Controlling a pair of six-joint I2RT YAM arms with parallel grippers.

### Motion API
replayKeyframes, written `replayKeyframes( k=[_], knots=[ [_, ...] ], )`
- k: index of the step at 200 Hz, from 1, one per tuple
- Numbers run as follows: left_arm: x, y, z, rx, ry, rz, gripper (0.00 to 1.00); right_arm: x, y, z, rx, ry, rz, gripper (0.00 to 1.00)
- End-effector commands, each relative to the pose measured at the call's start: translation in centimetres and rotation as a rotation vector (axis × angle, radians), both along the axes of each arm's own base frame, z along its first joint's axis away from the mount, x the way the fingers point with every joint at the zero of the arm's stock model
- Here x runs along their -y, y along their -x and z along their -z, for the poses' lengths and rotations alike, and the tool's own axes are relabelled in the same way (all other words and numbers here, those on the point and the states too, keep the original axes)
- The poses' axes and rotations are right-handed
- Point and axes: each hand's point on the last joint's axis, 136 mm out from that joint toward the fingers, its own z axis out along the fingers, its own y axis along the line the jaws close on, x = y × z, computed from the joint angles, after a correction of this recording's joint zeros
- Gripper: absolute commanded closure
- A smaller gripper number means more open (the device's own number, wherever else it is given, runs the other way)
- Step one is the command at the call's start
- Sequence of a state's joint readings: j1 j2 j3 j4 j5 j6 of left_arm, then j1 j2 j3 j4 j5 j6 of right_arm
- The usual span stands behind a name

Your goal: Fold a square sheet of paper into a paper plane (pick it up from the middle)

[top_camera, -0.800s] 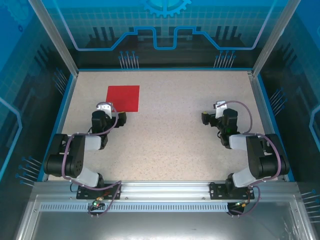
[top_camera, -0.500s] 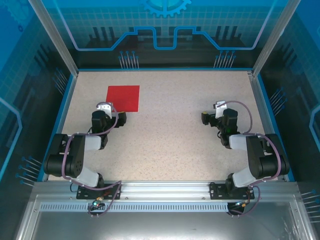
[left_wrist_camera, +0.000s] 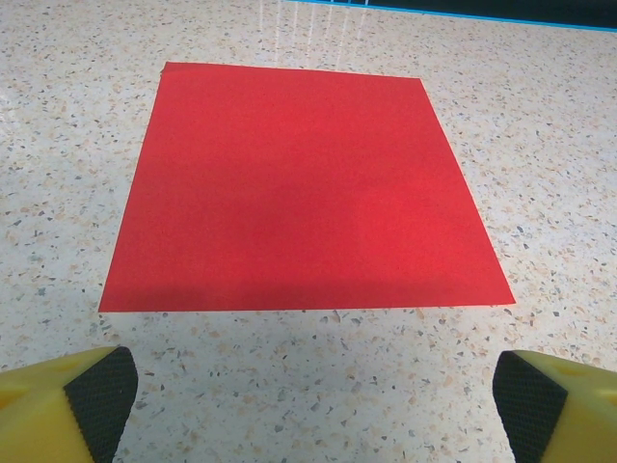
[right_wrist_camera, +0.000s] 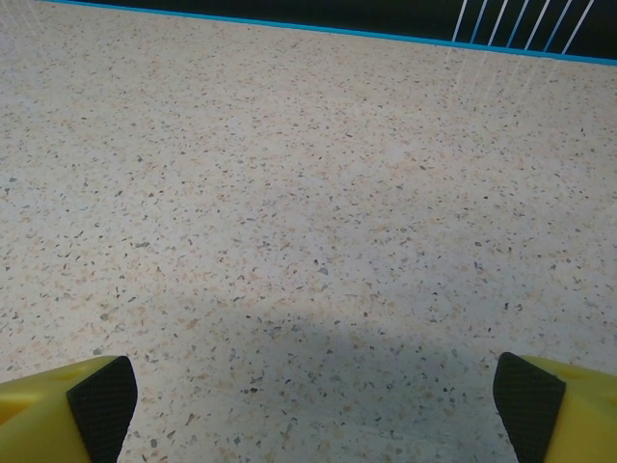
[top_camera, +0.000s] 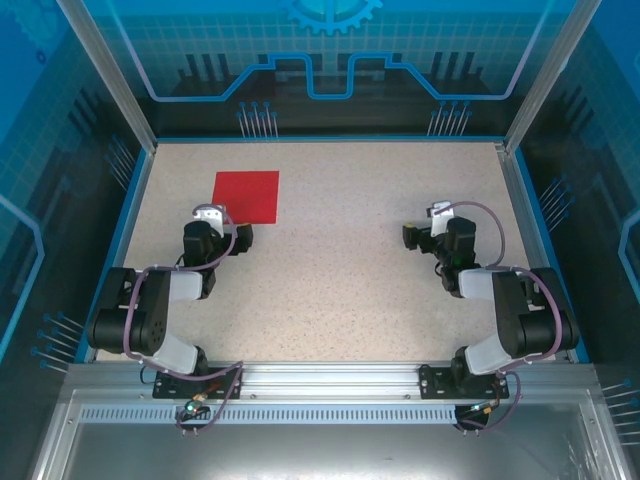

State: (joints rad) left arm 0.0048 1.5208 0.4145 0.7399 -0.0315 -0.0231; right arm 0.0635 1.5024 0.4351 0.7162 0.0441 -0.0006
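The left arm (top_camera: 150,315) and the right arm (top_camera: 515,320) look alike: rounded black joint housings joined by pale grey links. A greyish-purple cable (top_camera: 480,206) loops along each one, and a small white block (top_camera: 208,213) sits near each wrist. Each arm stands on a black base plate (top_camera: 190,385). The left gripper (left_wrist_camera: 313,391) and the right gripper (right_wrist_camera: 313,391) have yellow fingers (left_wrist_camera: 43,410) faced with black pads (left_wrist_camera: 101,400).

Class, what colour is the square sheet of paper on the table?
Plain bright red square sheet of paper, clearest in the left wrist view.
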Motion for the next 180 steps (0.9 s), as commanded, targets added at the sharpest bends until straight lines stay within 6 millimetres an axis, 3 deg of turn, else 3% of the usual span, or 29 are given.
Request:
replayKeyframes(
  k=[1, 47, 81, 119, 156, 180],
  knots=[
    [-0.2, -0.5, -2.0, 0.048, -0.011, 0.005, 0.01, 0.9, 0.1, -2.0, 0.055, -0.011, 0.024, 0.01],
    [-0.6, 0.6, -5.8, 0.000, 0.000, -0.069, 0.01, 0.9, 1.6, -6.0, 0.094, -0.027, 0.026, 0.01],
    [0.1, 1.7, -7.5, -0.155, 0.114, -0.119, 0.01, -0.8, 3.6, -9.2, 0.073, -0.094, -0.058, 0.01],
    [2.3, 1.1, -6.2, -0.375, 0.182, -0.084, 0.01, -4.6, 5.5, -12.3, 0.058, -0.185, -0.203, 0.01],
    [2.6, -1.0, -6.6, -0.418, 0.180, -0.099, 0.01, -8.3, 6.9, -14.1, 0.015, -0.167, -0.333, 0.01],
    [2.1, -2.7, -5.3, -0.488, 0.135, -0.124, 0.01, -10.5, 7.8, -14.4, -0.029, -0.186, -0.407, 0.01]
  ],
)
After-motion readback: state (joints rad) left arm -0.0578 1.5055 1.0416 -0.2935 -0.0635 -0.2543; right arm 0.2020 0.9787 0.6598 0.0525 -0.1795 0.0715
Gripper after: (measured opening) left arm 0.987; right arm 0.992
